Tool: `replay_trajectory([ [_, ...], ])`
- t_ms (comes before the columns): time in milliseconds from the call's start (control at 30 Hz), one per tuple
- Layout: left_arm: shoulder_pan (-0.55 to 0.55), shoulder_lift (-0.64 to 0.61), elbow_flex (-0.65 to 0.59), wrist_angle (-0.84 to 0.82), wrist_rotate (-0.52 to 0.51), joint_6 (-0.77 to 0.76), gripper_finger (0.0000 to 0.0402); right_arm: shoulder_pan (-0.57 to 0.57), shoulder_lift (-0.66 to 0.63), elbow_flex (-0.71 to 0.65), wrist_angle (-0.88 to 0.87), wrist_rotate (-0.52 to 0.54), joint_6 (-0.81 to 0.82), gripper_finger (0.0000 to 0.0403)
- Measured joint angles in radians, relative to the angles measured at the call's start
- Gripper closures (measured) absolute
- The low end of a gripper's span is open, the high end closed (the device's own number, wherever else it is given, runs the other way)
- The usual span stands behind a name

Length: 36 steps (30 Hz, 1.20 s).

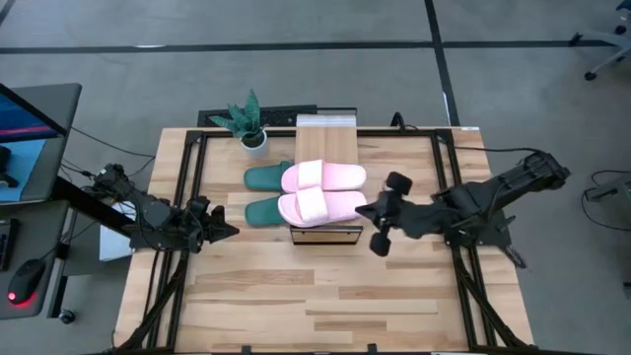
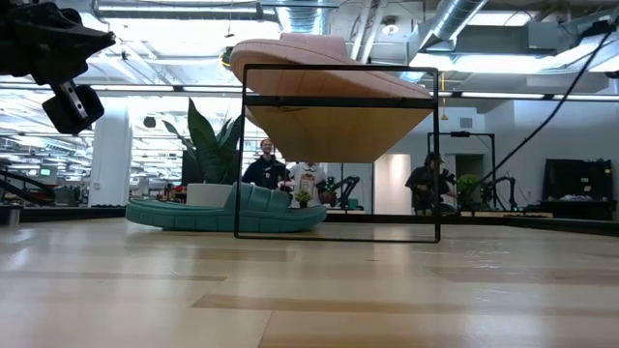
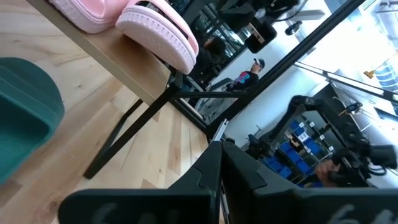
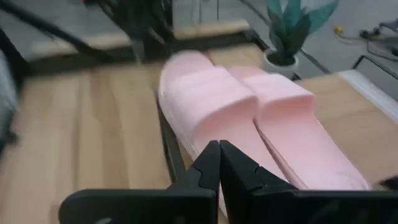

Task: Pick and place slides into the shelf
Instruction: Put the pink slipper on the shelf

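Right claw (image 4: 219,163) closed, empty, beside pink slides (image 1: 321,191) on shelf (image 1: 326,132); left claw (image 1: 223,231) closed; green slides (image 1: 264,194) half-hidden beneath

Four rubber slides are counted: two pale pink ones (image 1: 323,177) (image 1: 320,205) lying side by side on top of the one low wood-topped shelf with a dark frame (image 1: 326,132), and two dark green ones (image 1: 264,177) (image 1: 260,211) beside that shelf. One small potted plant (image 1: 248,119) is seen near the shelf.

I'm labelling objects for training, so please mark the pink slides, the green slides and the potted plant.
pink slides (image 1: 317,176), high view, strap of the far slide
green slides (image 1: 258,210), high view, near slide's sole
potted plant (image 1: 253,140), high view, white pot
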Motion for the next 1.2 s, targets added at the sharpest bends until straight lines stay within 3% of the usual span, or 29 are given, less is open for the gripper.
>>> replay_trajectory([
  [167,0.0,0.0,0.0,0.003,-0.016,-0.006,0.0401,-0.003,-0.178,-0.276,0.383,-0.136,-0.065,0.0403],
  [300,0.0,0.0,0.0,0.006,-0.066,-0.02,0.0401,-0.027,-0.223,-0.325,0.42,-0.193,-0.068,0.0403],
  [467,0.0,0.0,0.0,0.011,-0.162,-0.034,0.0401,-0.05,-0.188,-0.263,0.298,-0.283,-0.088,0.0403],
  [633,0.0,0.0,0.0,0.012,-0.161,-0.034,0.0401,-0.052,-0.146,-0.193,0.234,-0.288,-0.052,0.0403],
  [867,0.0,0.0,0.0,0.013,-0.05,-0.016,0.0401,-0.06,0.046,-0.096,0.238,-0.257,0.049,0.0403],
  [1067,0.0,0.0,-0.001,0.013,0.105,-0.018,0.0401,-0.08,0.202,-0.015,0.301,-0.257,0.125,0.0403],
  [1200,0.0,0.0,-0.002,0.013,0.143,-0.021,0.0401,-0.078,0.27,0.053,0.293,-0.253,0.167,0.0403],
])
